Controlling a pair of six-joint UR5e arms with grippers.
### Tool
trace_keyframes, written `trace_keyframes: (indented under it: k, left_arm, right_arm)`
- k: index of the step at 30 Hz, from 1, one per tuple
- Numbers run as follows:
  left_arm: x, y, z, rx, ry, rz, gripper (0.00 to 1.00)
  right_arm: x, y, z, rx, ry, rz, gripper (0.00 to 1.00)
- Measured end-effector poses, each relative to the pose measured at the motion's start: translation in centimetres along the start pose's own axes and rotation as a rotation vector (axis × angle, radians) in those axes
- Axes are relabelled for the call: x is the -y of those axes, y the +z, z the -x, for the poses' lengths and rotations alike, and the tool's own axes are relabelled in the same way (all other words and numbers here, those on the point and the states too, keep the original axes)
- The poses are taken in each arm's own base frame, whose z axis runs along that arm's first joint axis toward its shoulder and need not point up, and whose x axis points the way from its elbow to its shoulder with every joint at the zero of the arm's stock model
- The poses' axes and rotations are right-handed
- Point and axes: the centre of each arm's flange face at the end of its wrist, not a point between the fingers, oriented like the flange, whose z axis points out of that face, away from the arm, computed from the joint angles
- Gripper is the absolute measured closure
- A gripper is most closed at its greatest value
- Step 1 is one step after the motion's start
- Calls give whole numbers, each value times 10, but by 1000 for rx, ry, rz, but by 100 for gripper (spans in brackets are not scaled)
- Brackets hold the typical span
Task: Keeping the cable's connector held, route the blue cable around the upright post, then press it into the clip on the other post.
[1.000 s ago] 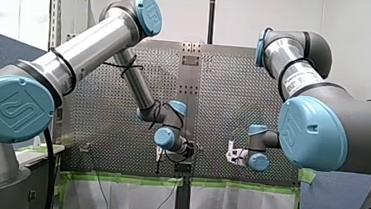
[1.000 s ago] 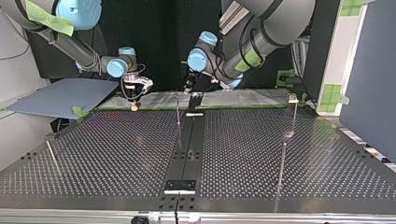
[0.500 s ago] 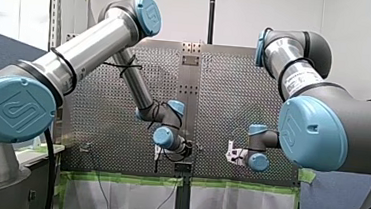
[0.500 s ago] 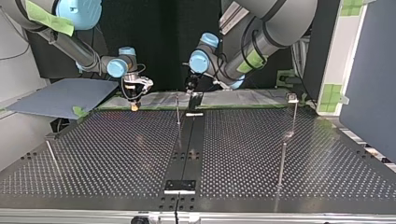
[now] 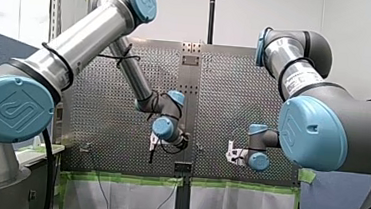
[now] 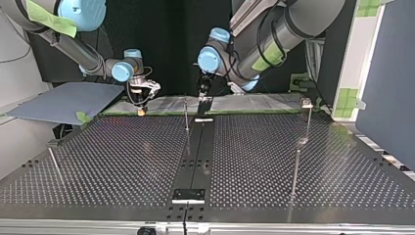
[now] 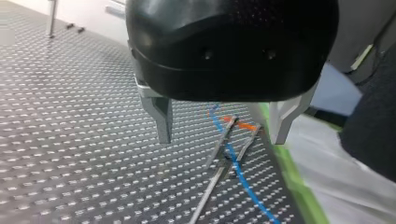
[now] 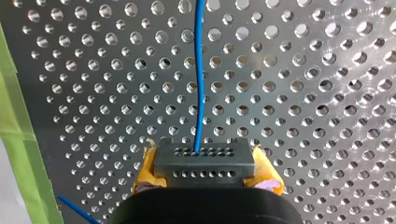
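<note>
1. Two grippers hang near the panel's far, taped edge in the top view, well apart from each other. My right gripper (image 6: 141, 108) is at that view's left in front of the perforated panel (image 6: 122, 156), and my left gripper (image 6: 202, 92) is near the middle.
2. My right gripper is clamped on the connector (image 8: 204, 163), a dark block with rows of small holes. Its yellow pads (image 8: 145, 168) press against the block's two sides.
3. The blue cable (image 8: 200, 84) leaves the connector's face and runs straight ahead of the right gripper, in front of the upright panel's holes. A second short stretch of blue shows beside the green tape (image 8: 18, 140) along the panel's edge.
4. My left gripper stands open, its metal fingers (image 7: 161, 119) spread wide with nothing between them. On the panel behind the gap, the blue cable runs on toward the tape. A thin metal rod (image 7: 212, 179) crosses it, and a small orange mark (image 7: 240, 124) lies close by. Whether rod and cable touch cannot be told.
5. In the top view a thin post (image 6: 186, 115) stands upright just beside my left gripper, toward the view's left. A taller post with a small head (image 6: 307, 104) stands well apart at the view's right. That head is too small to tell whether it is the clip, and the cable is too fine to trace in this view.
</note>
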Motion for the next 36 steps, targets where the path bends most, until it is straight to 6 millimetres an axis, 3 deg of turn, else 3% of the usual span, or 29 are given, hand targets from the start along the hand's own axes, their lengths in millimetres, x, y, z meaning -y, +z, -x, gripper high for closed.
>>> trace_keyframes:
  k: [14, 36]
  left_arm:
    - [-6, -48, 18, 21, -113, 33, 0]
    - [-24, -130, 31, 2, -98, 97, 0]
  right_arm:
    - [1, -1, -3, 10, 3, -8, 100]
    - [2, -1, -10, 9, 2, -12, 100]
